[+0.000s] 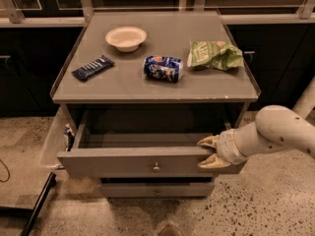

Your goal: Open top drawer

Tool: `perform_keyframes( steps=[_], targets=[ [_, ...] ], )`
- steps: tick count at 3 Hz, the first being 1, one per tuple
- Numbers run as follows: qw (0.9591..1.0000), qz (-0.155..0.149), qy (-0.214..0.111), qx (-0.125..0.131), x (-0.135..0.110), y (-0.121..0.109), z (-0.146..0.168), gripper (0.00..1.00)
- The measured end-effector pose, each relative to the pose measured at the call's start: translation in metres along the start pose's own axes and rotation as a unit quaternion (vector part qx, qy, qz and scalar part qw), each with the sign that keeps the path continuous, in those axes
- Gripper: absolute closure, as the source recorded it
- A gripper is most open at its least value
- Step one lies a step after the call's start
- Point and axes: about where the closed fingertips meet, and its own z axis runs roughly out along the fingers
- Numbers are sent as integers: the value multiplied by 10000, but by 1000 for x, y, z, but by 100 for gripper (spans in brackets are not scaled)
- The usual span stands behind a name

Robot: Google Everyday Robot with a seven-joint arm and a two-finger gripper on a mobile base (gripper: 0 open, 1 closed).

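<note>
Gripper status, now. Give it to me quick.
Gripper: fingers apart, one above and one below the top edge of the top drawer front, near its right end. It is not clamped on the drawer.
</note>
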Motion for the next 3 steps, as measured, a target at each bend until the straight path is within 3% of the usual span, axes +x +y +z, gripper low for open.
perform_keyframes(
  steps=[1,2,3],
  targets=[
    [10000,-17,-74,-9,-3,15,-5,84],
    [10000,-18,-83,-16,-3,21,-8,100],
    [10000,-18,-83,-16,-3,21,-8,81]
  ],
)
